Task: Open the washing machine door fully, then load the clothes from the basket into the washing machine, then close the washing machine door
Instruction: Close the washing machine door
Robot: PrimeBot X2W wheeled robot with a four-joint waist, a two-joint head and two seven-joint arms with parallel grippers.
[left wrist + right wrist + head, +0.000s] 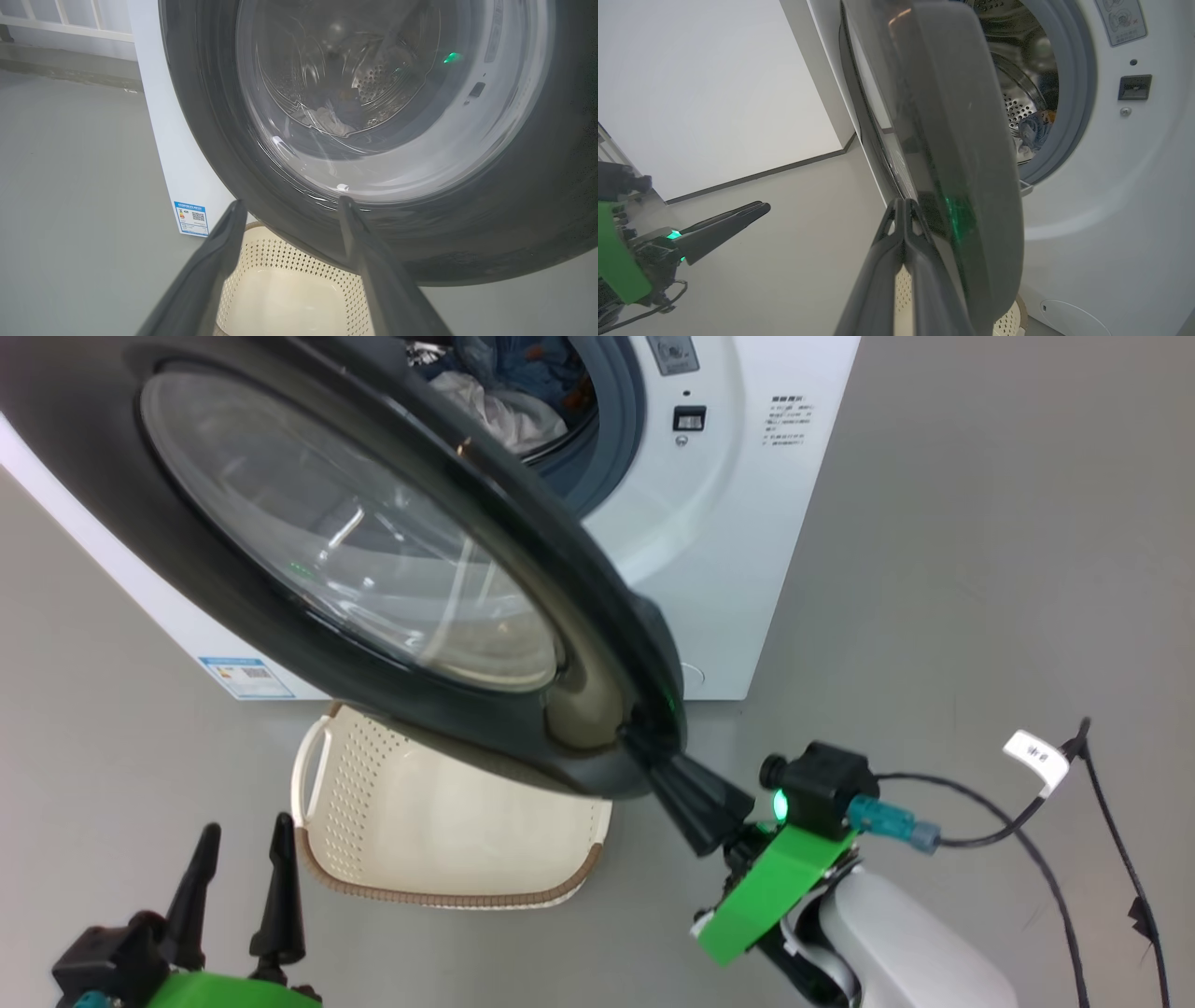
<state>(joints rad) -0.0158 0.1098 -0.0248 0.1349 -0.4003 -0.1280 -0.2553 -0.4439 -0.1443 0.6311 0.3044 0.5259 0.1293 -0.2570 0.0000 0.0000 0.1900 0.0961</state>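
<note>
The washing machine [728, 569] stands with its door [373, 551] swung partway open, black rim and glass bowl toward me. The clothes [504, 392] lie inside the drum, blue and white cloth, and show past the door's edge [1034, 130]. The basket [448, 831] sits on the floor under the door, with no cloth showing in it. My right gripper [649, 751] is shut, holding nothing, its tips [903, 203] against the door's [962, 140] free edge. My left gripper [246, 829] hangs open left of the basket, below the door [292, 205].
Black cables with a white tag [1036, 756] trail over the grey floor at the right. A blue label [191, 218] marks the washer's front panel. A white rail [60, 23] runs along the wall beyond. Open floor lies left of the machine.
</note>
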